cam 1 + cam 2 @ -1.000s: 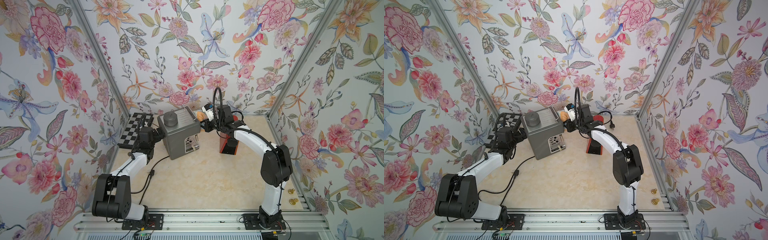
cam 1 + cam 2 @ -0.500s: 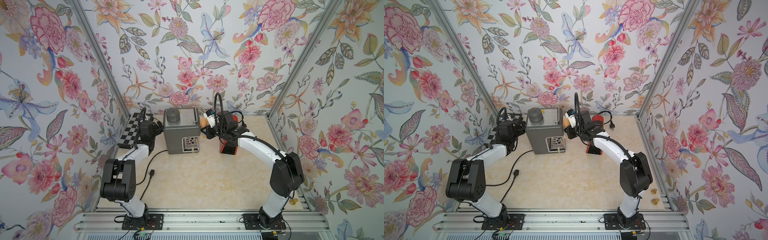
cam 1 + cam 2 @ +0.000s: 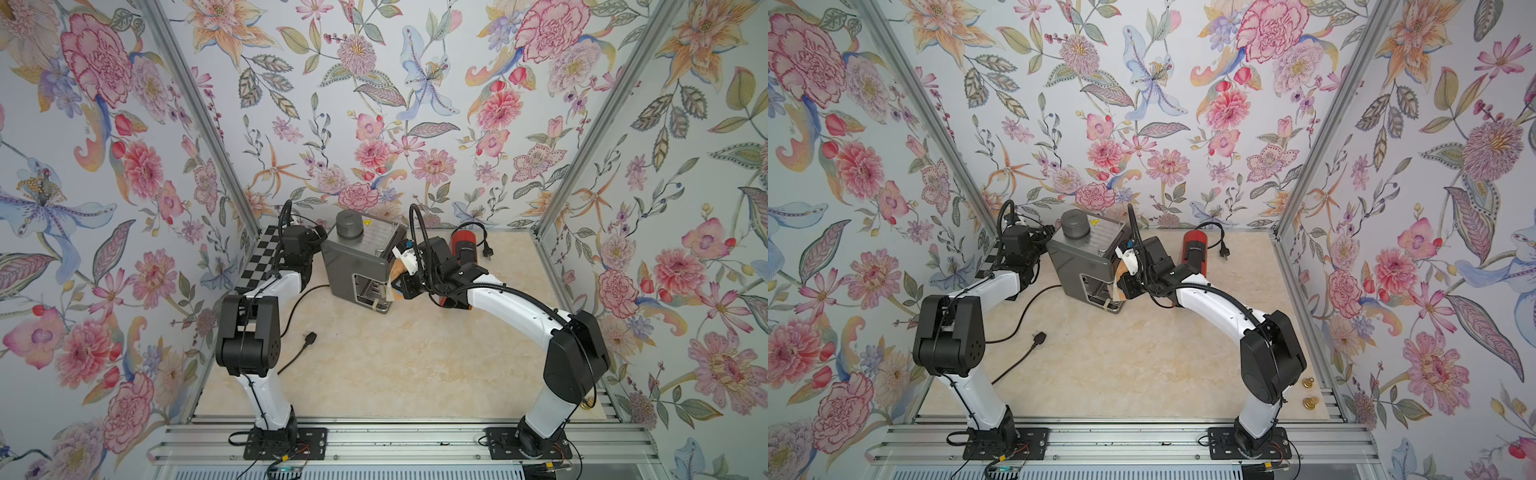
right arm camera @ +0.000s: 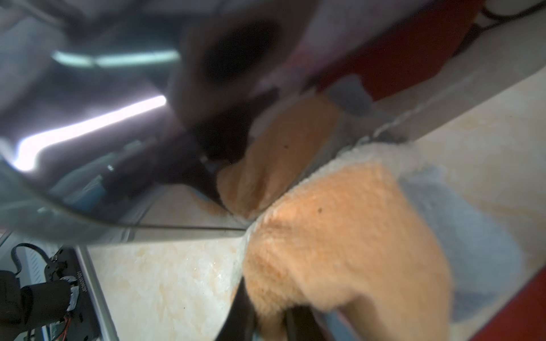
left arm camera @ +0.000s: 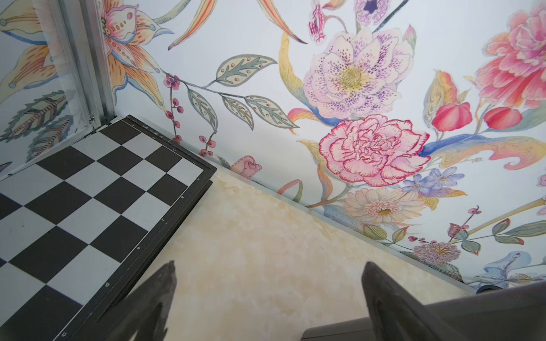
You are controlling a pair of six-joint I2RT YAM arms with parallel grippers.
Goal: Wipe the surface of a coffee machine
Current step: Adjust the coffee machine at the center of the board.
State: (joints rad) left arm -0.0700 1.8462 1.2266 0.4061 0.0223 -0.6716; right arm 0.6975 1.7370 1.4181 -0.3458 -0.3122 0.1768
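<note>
In both top views the machine [image 3: 359, 259] stands at the far middle of the surface [image 3: 395, 365], turned askew, with its cord [image 3: 309, 337] trailing near and left. The left hand [image 3: 318, 239] sits at its far left corner, beside the chessboard [image 3: 259, 259]. The right hand [image 3: 402, 286] presses a cloth [image 3: 395, 270] to its right side. A red canister [image 3: 462, 241] stands just behind that arm.

Left wrist view: the fingers [image 5: 156, 301] are spread with nothing between them. One seems to lie against the grey body, so the machine is braced at most, not held.

Right wrist view: the hand pinches the orange cloth, which lies against the shiny panel near its bottom edge.

A hard stroke could swivel or slide the unheld machine. Loose cloth could snag under the edge, and the forearm could knock the canister.
</note>
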